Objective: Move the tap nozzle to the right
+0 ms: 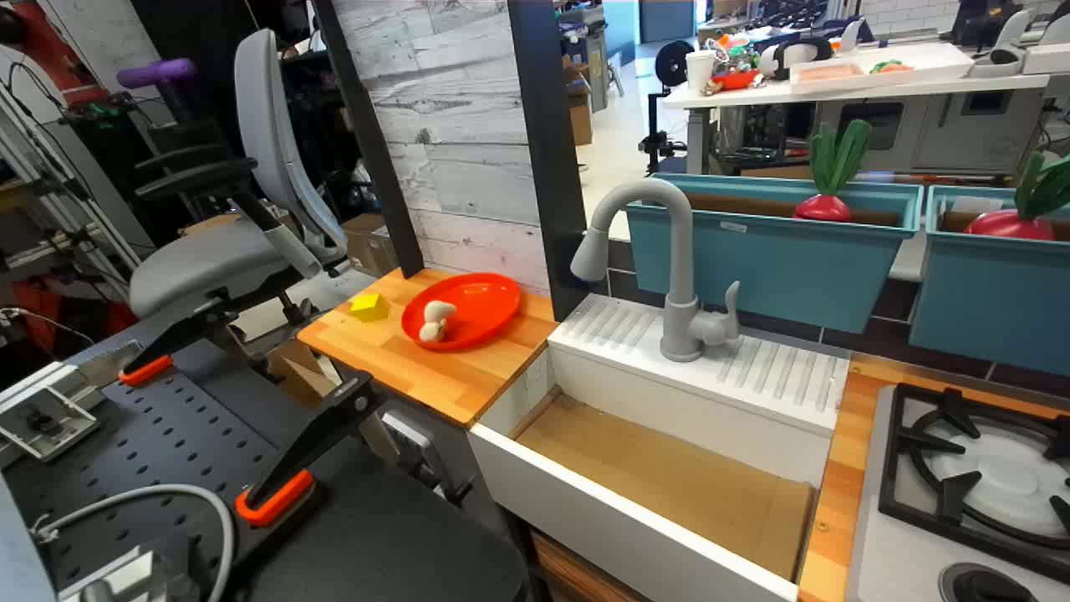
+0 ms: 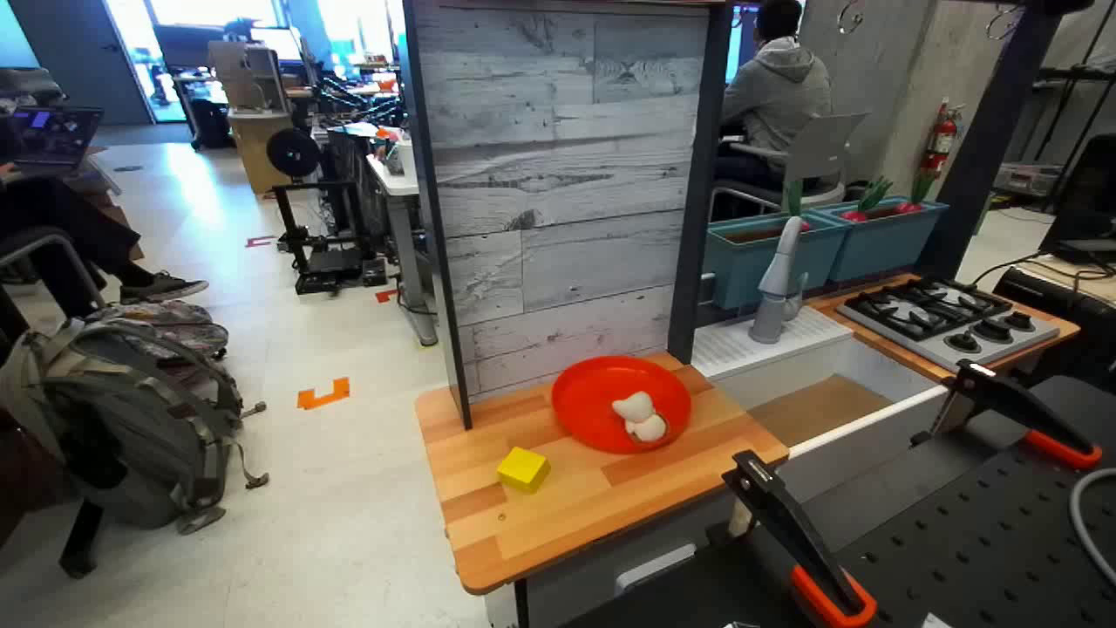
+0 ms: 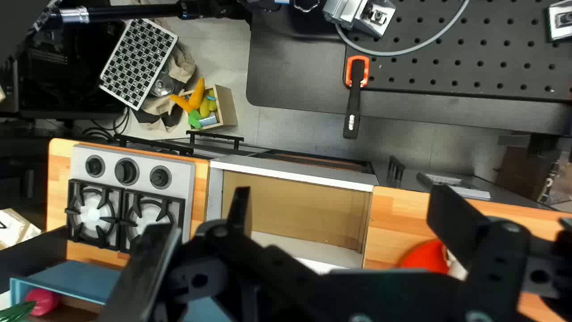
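Observation:
The tap nozzle (image 1: 681, 242) is a tall grey gooseneck at the back of the white sink (image 1: 635, 518). In this exterior view its downturned end points left, above the ribbed ledge near the sink's left back corner. In an exterior view the tap nozzle (image 2: 779, 262) is seen end-on, pointing toward the camera. The short lever handle (image 1: 731, 309) stands right of its base. My gripper (image 3: 340, 197) is open and empty in the wrist view, high above the sink and counter. The tap is hidden behind the gripper there. No gripper shows in either exterior view.
A red plate (image 1: 485, 305) with a pale toy and a yellow block (image 1: 369, 307) lie on the wooden counter. Blue planters (image 1: 769, 259) stand behind the tap. A stove (image 1: 995, 485) is right of the sink. A grey wood-look panel (image 2: 567, 174) rises behind the plate.

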Robot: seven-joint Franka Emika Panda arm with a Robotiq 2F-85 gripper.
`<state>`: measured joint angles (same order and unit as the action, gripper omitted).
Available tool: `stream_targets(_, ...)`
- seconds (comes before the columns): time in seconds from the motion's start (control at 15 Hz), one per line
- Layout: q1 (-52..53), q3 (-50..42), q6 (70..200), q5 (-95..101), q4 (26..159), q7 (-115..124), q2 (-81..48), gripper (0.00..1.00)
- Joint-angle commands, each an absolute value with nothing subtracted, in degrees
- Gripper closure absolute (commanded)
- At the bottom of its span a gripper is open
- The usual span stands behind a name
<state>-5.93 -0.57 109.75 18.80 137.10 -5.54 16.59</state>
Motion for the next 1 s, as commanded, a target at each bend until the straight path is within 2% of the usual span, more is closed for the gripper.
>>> stream_targets(0.0, -5.0, -1.4, 109.6, 19.0, 137.0, -5.3, 16.6, 0.0)
stream_targets(0.2, -5.0, -1.4, 109.6, 19.0, 137.0, -5.3, 16.6, 0.0)
stream_targets(0.6, -5.6, -2.8, 113.3, 16.2, 132.1, -1.3, 8.7, 0.0)
stream_targets(0.93, -6.5, -5.0, 125.4, 10.5, 128.3, 4.7, -2.3, 0.0)
